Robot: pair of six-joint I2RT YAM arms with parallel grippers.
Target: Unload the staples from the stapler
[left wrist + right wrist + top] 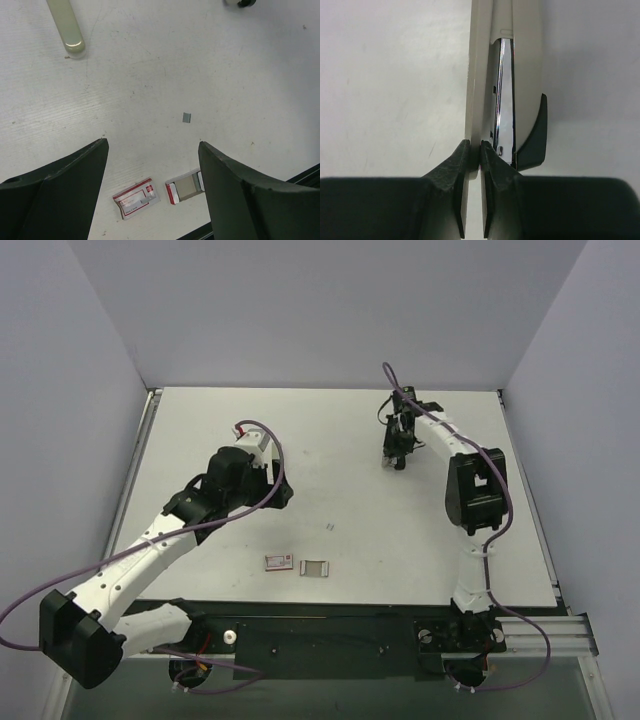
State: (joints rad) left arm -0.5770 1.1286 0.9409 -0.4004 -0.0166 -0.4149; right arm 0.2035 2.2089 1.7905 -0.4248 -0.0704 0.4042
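Note:
The stapler (525, 65) fills the right wrist view: light grey arms splayed apart, a shiny metal rail between them and a black end. My right gripper (475, 150) is shut on the stapler's thin left-hand arm. In the top view this gripper (397, 455) is right of centre, towards the back of the table, with the stapler (398, 432) mostly hidden by it. My left gripper (152, 142) is open and empty above the table. It sits left of centre in the top view (280, 498). A small grey strip of staples (186, 117) lies loose on the table (330, 528).
A red-and-white staple box sleeve (136, 199) and its open tray (184, 186) lie near the table's front edge (278, 561) (314, 567). A plain beige-grey bar (66, 24) lies at the top left of the left wrist view. White walls enclose the table.

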